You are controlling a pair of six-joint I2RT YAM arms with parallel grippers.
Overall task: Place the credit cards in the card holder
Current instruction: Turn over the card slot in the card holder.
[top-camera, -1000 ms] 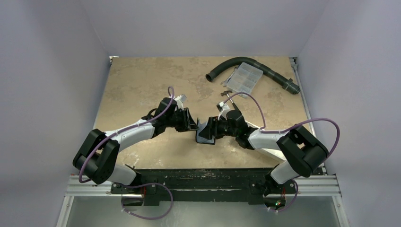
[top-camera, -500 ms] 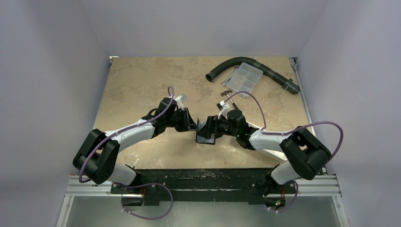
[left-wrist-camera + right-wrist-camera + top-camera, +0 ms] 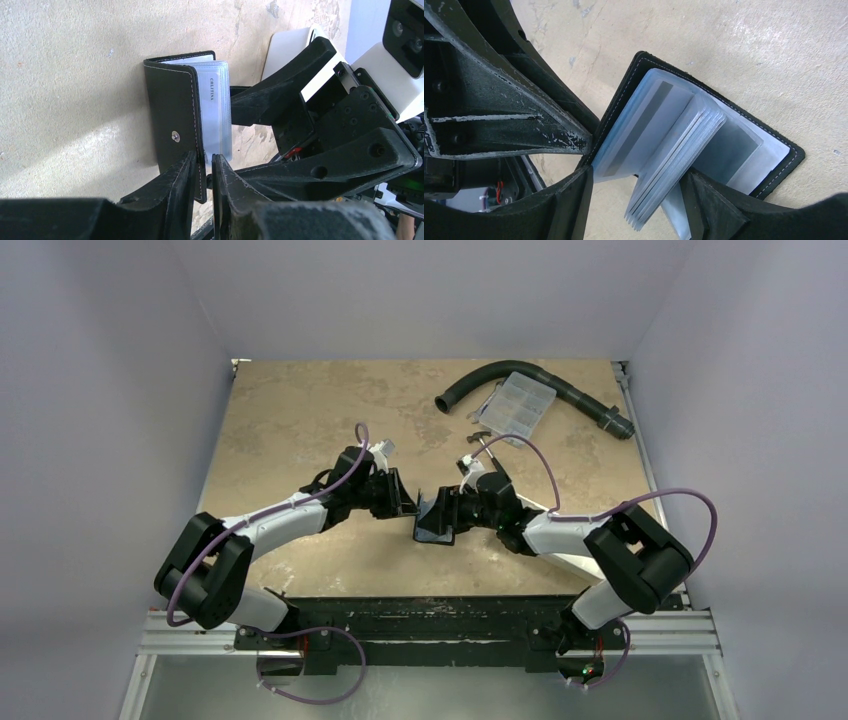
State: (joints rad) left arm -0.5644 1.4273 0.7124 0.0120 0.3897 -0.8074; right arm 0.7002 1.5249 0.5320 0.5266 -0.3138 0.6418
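Observation:
The black card holder (image 3: 434, 521) stands open on the table between my two grippers. In the left wrist view its cover (image 3: 172, 120) shows a small snap, with clear sleeves behind it. My left gripper (image 3: 205, 172) is shut on the cover's near edge. In the right wrist view the pale blue-grey inside (image 3: 744, 145) and the fanned clear sleeves (image 3: 674, 165) face me. My right gripper (image 3: 639, 200) is open, its fingers (image 3: 711, 200) straddling the sleeves. A pale card with a grey stripe (image 3: 639, 127) sits in the front sleeve. No loose cards are in view.
A black curved hose (image 3: 540, 380) and a clear compartment box (image 3: 512, 406) lie at the back right. A small metal object (image 3: 480, 439) lies just behind the right wrist. The table's near edge (image 3: 420, 596) is close below the grippers.
The right arm shifted slightly around the holder, first a bit away from it, then back. The left gripper kept its hold on the cover and stayed in place.

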